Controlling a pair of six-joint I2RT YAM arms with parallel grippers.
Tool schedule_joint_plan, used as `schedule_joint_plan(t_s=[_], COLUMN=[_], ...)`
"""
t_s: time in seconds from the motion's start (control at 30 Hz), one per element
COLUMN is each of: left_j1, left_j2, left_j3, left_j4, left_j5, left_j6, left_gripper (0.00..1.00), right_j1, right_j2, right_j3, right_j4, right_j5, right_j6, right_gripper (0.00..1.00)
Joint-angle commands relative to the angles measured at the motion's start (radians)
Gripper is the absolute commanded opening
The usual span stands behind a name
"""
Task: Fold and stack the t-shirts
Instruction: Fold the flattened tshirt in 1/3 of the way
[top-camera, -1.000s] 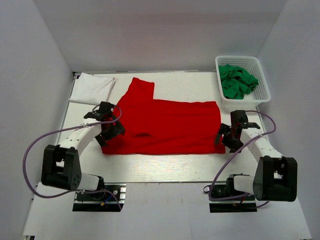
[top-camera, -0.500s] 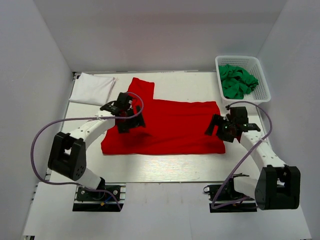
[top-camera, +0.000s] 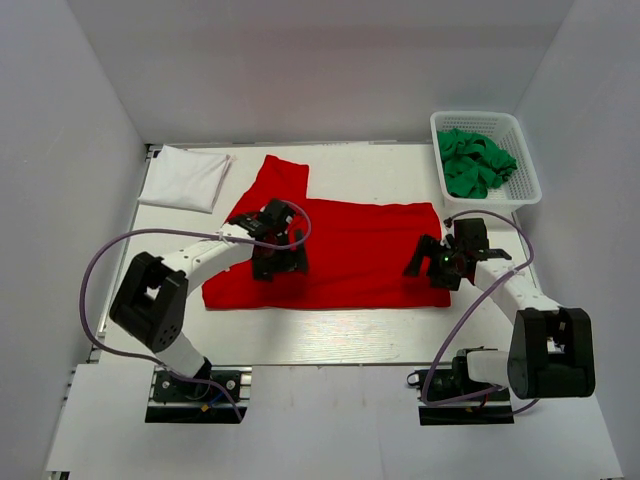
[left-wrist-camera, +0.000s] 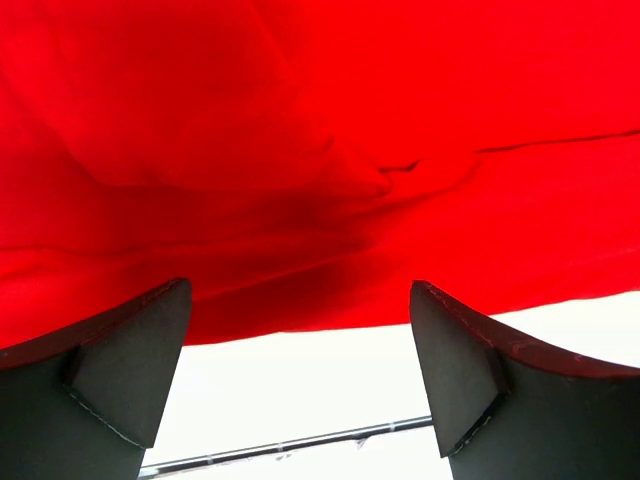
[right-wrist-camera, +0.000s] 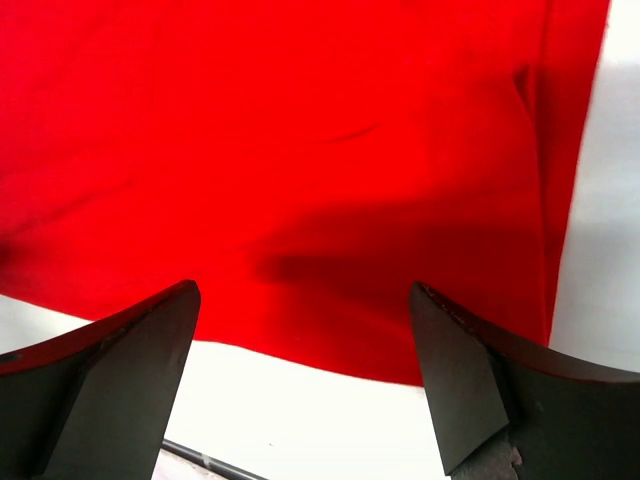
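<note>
We observe the red t-shirt (top-camera: 340, 250) spread flat across the middle of the white surface (top-camera: 330, 335). It lies as a wide, roughly rectangular sheet, with one part projecting toward the far edge at its upper left. A folded white t-shirt (top-camera: 185, 178) rests at the far left corner of the surface, near the red one but apart from it. The green t-shirts (top-camera: 475, 160) sit as a crumpled lump inside the white lattice basket (top-camera: 529, 170) at the far right corner.

The left claw (top-camera: 280, 264) hangs over the left half of the red t-shirt, close to its near hem. In the left wrist view, both fingers (left-wrist-camera: 110, 380) stand wide apart with nothing between them. Beyond them the red cloth shows soft folds and one short crease, and bare surface lies below the hem. We record this claw as open and holding nothing.

The right claw (top-camera: 427, 262) hangs over the right end of the red t-shirt, by its near right corner. In the right wrist view, its fingers (right-wrist-camera: 480, 390) are likewise spread wide, with only cloth and bare surface in the gap. The side edge of the t-shirt runs down the right of that view. We record this claw as open and empty.

We cannot tell whether either claw touches the cloth
</note>
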Motion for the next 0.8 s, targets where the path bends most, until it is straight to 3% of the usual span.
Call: schedule_joint_plan(t_s=[0.0, 0.4, 0.7, 0.77], left_j1=[-0.030, -0.039, -0.039, -0.039], left_j2=[0.019, 0.076, 0.149, 0.160], left_j3=[0.022, 0.046, 0.055, 0.065], left_j4=[0.002, 0.033, 0.123, 0.123], left_j5=[-0.036, -0.266, -0.279, -0.300], left_j6=[-0.042, -0.160, -0.160, -0.160], left_gripper=[1.00, 1.00, 1.00, 0.95], right_j1=[-0.001, -0.004, -0.002, -0.002], right_j2=[0.010, -0.003, 0.010, 0.007], right_j3=[-0.011, -0.017, 0.012, 0.015], right_j4=[0.051, 0.068, 0.083, 0.080], right_j5=[-0.039, -0.042, -0.024, -0.024], right_j6=[-0.010, -0.024, -0.030, -0.032], right_gripper=[0.90, 0.90, 0.90, 0.90])
